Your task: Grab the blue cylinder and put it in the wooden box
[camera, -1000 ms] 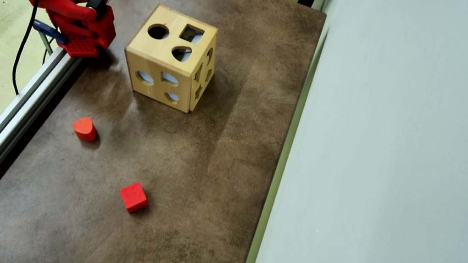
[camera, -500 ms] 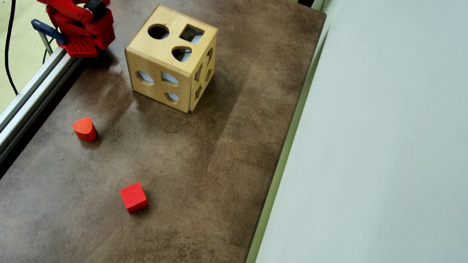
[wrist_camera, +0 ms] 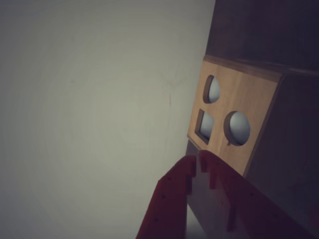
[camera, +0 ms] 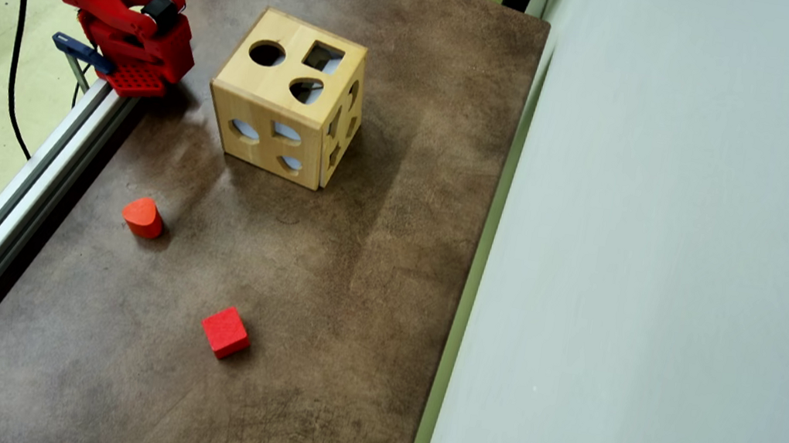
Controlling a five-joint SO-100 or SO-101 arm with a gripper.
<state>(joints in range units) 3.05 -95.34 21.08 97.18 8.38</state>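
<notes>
Arm [camera: 120, 16] sits folded at the table's top-left corner in the overhead view, its gripper [wrist_camera: 197, 160] nearly closed in the wrist view, tips almost touching, holding nothing. Right of it stands the wooden box [camera: 286, 108], holes in its faces. Below lie 2 red blocks: a rounded block [camera: 143, 217] and a cube [camera: 225, 331]. The blue cylinder shows in neither view; likely it already went into the box, so probably nothing remains.
</notes>
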